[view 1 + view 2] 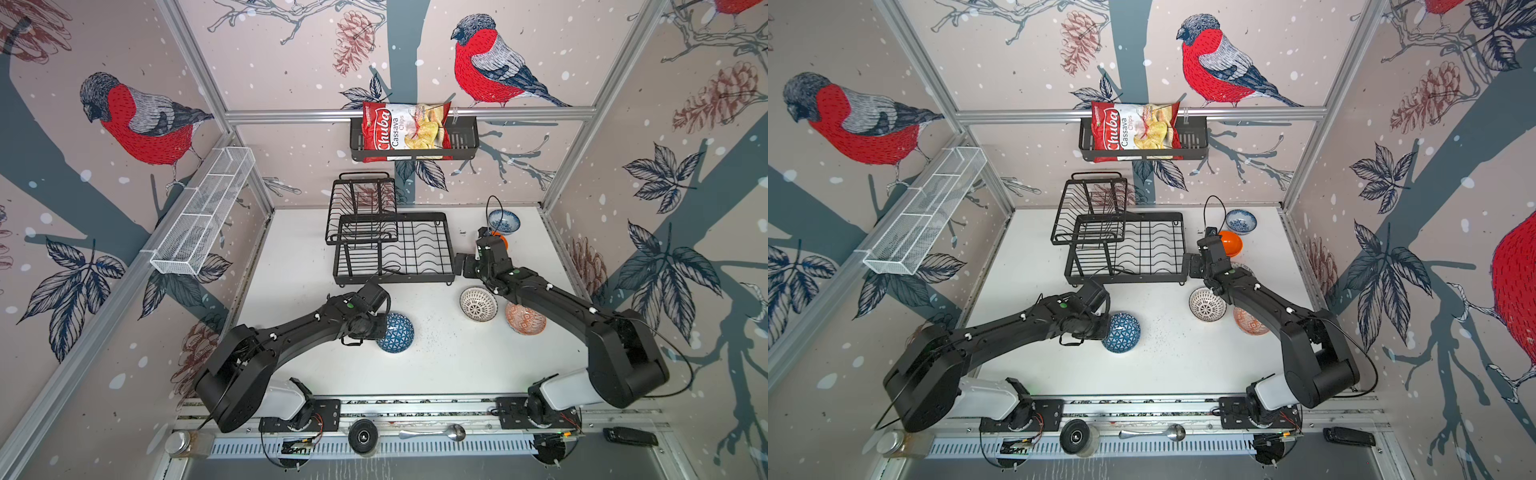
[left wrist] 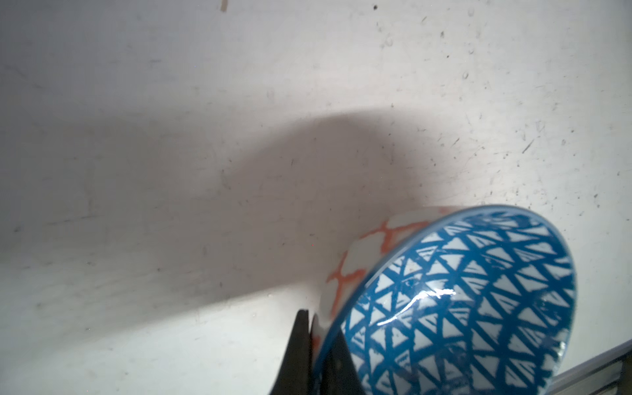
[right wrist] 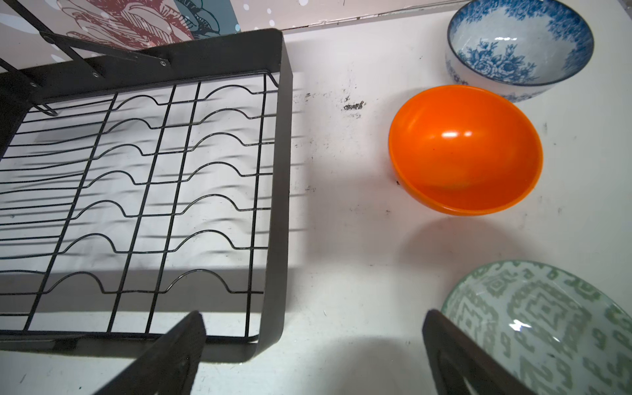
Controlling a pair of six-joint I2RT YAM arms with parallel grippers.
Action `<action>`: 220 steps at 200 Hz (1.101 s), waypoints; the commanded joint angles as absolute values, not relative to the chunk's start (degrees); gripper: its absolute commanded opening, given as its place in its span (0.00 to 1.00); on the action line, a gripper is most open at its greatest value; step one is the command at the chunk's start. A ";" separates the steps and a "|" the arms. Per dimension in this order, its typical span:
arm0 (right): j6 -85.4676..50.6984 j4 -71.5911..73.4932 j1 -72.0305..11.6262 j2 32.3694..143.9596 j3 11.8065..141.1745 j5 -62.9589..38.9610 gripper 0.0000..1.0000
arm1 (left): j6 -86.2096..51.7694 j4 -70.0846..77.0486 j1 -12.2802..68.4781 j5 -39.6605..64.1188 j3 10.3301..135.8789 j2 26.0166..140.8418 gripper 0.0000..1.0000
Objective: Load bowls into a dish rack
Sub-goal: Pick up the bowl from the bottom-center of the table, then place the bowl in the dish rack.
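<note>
Nearest you, on the front rail, lie a metal spoon and a glass jar. Just past the arm bases, your left gripper is clamped on the rim of the blue triangle-patterned bowl, one finger inside and one outside. The bowl is about upright, so that its patterned inside faces the top views. The left wrist view shows its outer wall to be white with an orange lattice. You cannot tell whether it touches the white table. Farther in, on your right, the white bowl with black lattice stands upright. The red-orange patterned bowl is just beside it, partly under your right arm. Beyond them, your right gripper hangs with its jaws spread wide and nothing between them. It is just off the right side of the black wire dish rack. In the right wrist view, one finger shows in front of the rack's corner and the other in front of the grey-green patterned bowl; whether either touches cannot be told. Past that bowl sits the plain glossy orange bowl. The white bowl with blue flowers is near the back wall; both are upright and apart from the rack. The rack's raised upper basket is on its left, far end. On the back wall hangs a black slotted shelf basket holding a Chuba cassava chips bag. A long white mesh basket is fixed to the left wall.
</note>
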State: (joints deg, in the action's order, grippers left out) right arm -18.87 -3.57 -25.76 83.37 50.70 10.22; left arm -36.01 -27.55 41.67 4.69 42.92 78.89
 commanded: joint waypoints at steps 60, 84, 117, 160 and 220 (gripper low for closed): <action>-26.37 -5.50 -21.98 78.21 49.93 9.74 1.00 | -35.72 -19.48 45.53 5.28 51.70 79.44 0.00; -29.09 -6.15 -19.79 74.16 50.01 8.04 1.00 | -34.78 -16.57 47.03 4.52 56.23 81.12 0.00; -29.94 -5.13 -17.72 68.60 51.57 6.42 1.00 | -34.09 -13.26 47.85 -0.36 62.66 83.22 0.00; -31.74 -8.58 -16.97 67.85 60.88 7.57 1.00 | -32.20 -7.50 48.69 -5.02 71.59 86.77 0.00; -39.96 -10.28 -11.96 70.21 70.22 -1.65 1.00 | -27.40 -0.73 51.60 -15.04 82.54 95.20 0.00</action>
